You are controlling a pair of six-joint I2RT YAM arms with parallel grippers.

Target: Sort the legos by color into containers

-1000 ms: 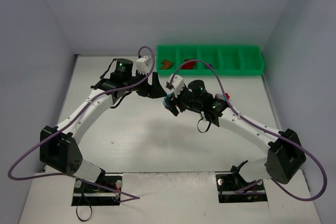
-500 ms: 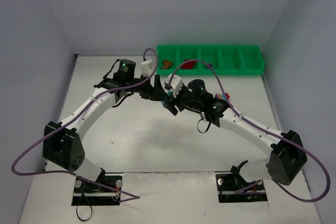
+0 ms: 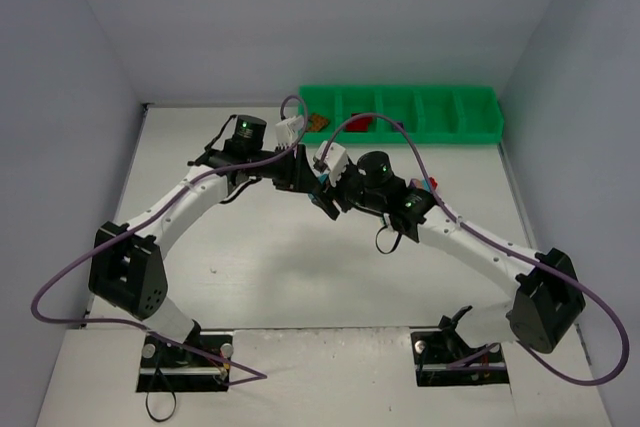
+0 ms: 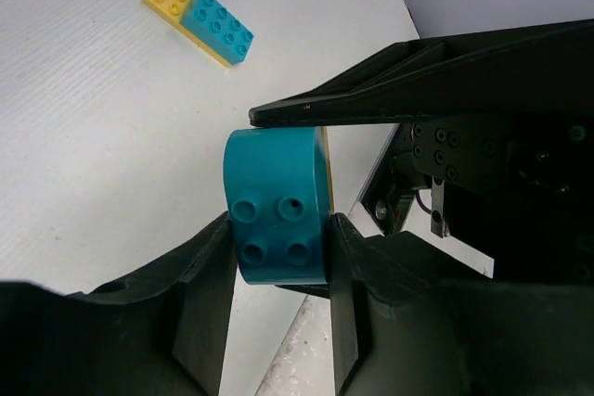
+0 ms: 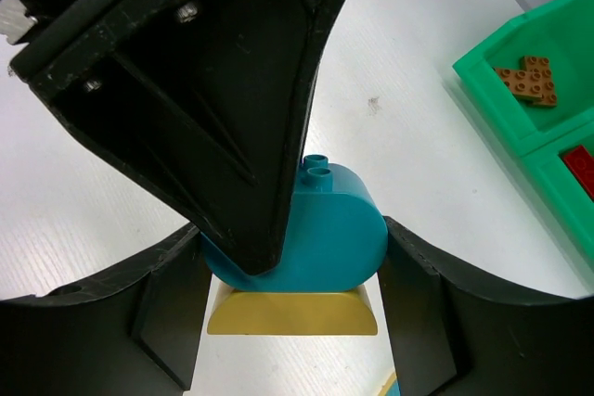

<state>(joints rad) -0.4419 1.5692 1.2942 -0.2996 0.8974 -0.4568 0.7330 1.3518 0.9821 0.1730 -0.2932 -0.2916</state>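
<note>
Tightly: left claw [image 4: 278, 252], right claw [image 5: 292, 271], brick [image 4: 275, 173]

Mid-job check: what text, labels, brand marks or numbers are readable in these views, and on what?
No readable text in any view.
The teal-on-yellow stack, the loose yellow and blue bricks, the green tray, the left gripper and the right gripper show no lettering.
Arm bases: too small to tell.
</note>
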